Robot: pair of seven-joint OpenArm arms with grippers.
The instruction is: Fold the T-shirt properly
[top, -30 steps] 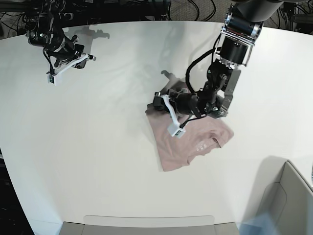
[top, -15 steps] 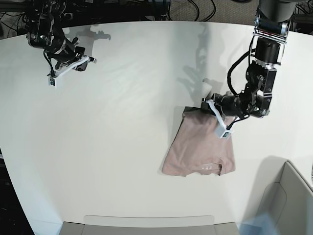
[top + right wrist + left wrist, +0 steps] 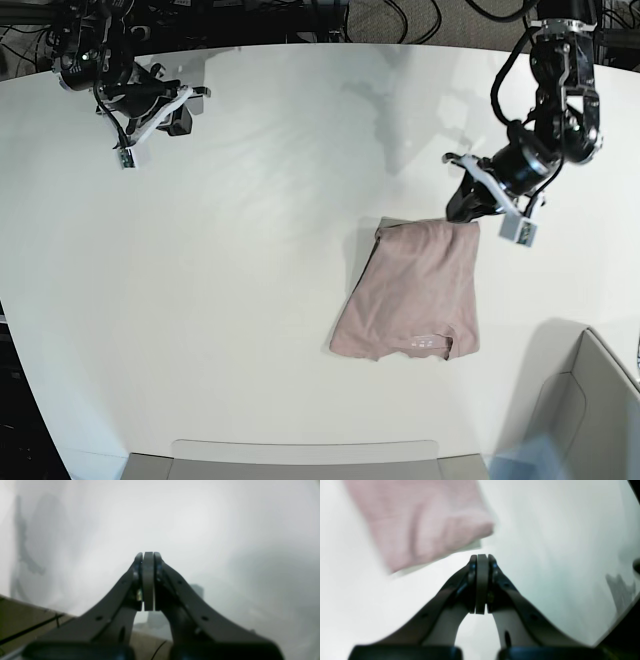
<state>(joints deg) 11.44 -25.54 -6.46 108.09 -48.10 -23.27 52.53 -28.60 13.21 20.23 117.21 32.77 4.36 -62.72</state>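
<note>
The mauve-pink T-shirt [image 3: 415,290] lies folded into a rough rectangle on the white table [image 3: 250,300], right of centre, with its pale marks near the front hem. My left gripper [image 3: 463,208] hovers just off the shirt's far right corner, shut and empty. In the left wrist view its tips [image 3: 482,557] are pressed together and the T-shirt [image 3: 420,522] is blurred beyond them at the upper left. My right gripper [image 3: 178,120] is at the far left of the table, away from the shirt. In the right wrist view it [image 3: 148,555] is shut and empty over bare table.
A grey bin [image 3: 590,400] stands at the front right corner. A flat grey tray edge [image 3: 300,455] runs along the table's front. Dark cables and frame parts [image 3: 400,20] lie behind the back edge.
My left gripper pushed the shirt's edge over to the right and rose up and right. The shirt now lies flat and folded. My right gripper shifted slightly right.
</note>
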